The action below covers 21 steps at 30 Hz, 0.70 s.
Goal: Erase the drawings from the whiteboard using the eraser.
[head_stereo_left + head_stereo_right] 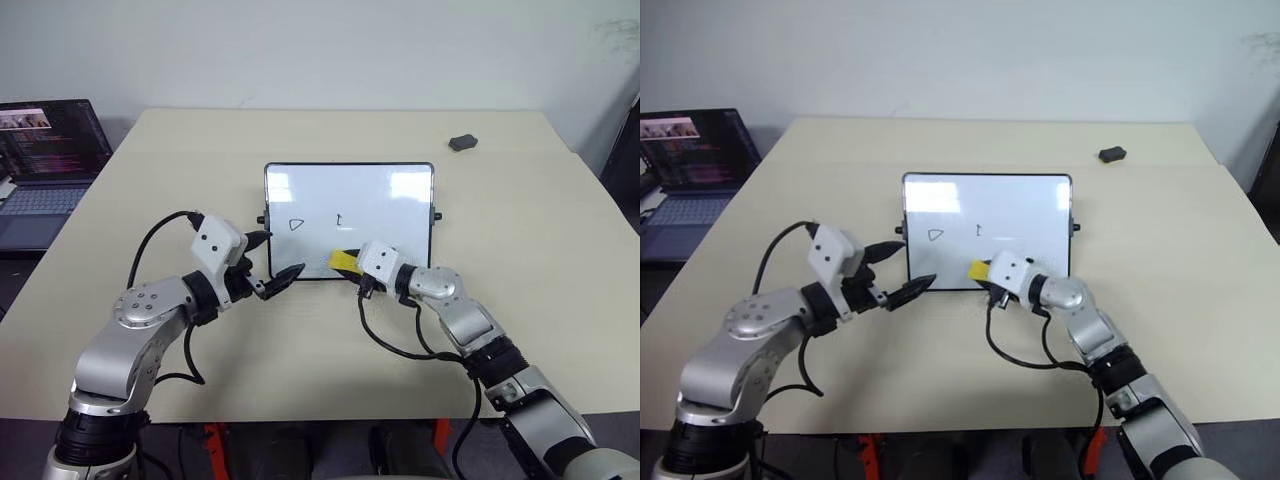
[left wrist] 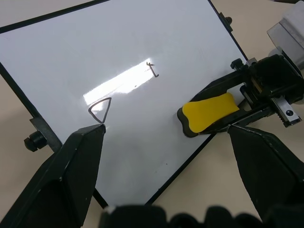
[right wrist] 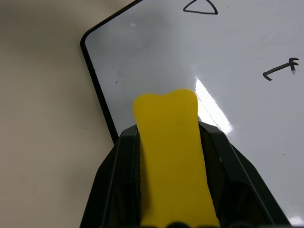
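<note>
The whiteboard [image 1: 380, 195] lies flat at the middle of the table. On its left half is one black triangle outline [image 1: 296, 224]. A small leftover stroke [image 1: 339, 220] sits near the board's middle. My right gripper [image 1: 350, 264] is shut on the yellow eraser [image 1: 343, 261] and holds it over the board's near edge, just right of centre. In the right wrist view the eraser [image 3: 171, 156] sticks out between the black fingers towards the triangle [image 3: 200, 7]. My left gripper [image 1: 283, 254] stands open at the board's near left corner, with nothing between its fingers.
An open laptop [image 1: 45, 160] stands off the table's far left. A small dark grey lump [image 1: 462, 143] lies at the far right of the table. Black cables loop down from both wrists towards the table's near edge.
</note>
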Available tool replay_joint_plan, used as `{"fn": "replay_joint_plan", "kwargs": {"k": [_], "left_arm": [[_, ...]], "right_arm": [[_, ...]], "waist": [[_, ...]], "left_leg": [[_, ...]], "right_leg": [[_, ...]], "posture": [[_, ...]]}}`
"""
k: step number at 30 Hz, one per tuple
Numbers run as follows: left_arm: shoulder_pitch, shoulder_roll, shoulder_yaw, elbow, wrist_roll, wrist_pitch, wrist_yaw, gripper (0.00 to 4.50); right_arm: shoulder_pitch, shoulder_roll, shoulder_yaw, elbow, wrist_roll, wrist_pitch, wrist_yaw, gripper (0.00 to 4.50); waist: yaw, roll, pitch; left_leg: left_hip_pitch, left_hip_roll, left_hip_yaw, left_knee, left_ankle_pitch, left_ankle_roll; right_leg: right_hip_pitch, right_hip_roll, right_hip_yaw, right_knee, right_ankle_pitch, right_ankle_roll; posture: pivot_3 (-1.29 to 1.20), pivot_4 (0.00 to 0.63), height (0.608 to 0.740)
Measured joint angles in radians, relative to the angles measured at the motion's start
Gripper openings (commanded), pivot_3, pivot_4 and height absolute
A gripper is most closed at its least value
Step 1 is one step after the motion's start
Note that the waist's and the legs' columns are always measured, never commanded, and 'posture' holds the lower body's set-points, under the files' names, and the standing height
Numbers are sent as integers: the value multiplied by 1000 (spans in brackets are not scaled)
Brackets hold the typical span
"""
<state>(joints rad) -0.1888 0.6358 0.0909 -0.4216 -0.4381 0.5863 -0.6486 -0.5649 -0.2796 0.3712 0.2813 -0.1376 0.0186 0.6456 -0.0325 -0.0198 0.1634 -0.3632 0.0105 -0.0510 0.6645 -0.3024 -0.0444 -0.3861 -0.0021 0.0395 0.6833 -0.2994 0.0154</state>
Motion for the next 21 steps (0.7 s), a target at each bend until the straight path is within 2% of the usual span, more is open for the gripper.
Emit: {"fn": "replay_joint_plan", "kwargs": {"k": [3,8,12,16,21], "left_arm": [[-3,0,-1,0,-1,3,0,4500],[-4,1,-9,-1,-1,10,-1,4500],[-4,0,-14,-2,-1,16,0,4500],[-4,0,-14,-3,-2,17,-1,4500],[-4,1,-14,-4,-5,17,-2,4500]], "right_arm": [[-41,25,-30,17,2,2,-50,1310],[-192,45,-133,82,2,-1,-169,1310],[-229,65,-146,150,-2,-22,-210,1309],[-223,57,-111,154,-20,-25,-173,1309],[-135,31,-51,83,-32,-3,-76,1309]], "waist": [[0,0,0],[0,0,0],[0,0,0],[-1,0,0],[0,0,0]], "left_leg": [[0,0,0,0,0,0],[-2,0,1,-1,0,0],[-4,1,1,-2,0,0],[-3,0,2,-2,-1,0],[0,0,1,-1,0,0]], "right_leg": [[0,0,0,0,0,0],[-2,0,0,-2,0,0],[-3,0,1,-4,-1,0],[-3,0,1,-3,-1,0],[0,0,1,-1,-1,0]], "posture": [[0,150,740],[0,150,740],[0,150,740],[0,150,740],[0,150,740]]}}
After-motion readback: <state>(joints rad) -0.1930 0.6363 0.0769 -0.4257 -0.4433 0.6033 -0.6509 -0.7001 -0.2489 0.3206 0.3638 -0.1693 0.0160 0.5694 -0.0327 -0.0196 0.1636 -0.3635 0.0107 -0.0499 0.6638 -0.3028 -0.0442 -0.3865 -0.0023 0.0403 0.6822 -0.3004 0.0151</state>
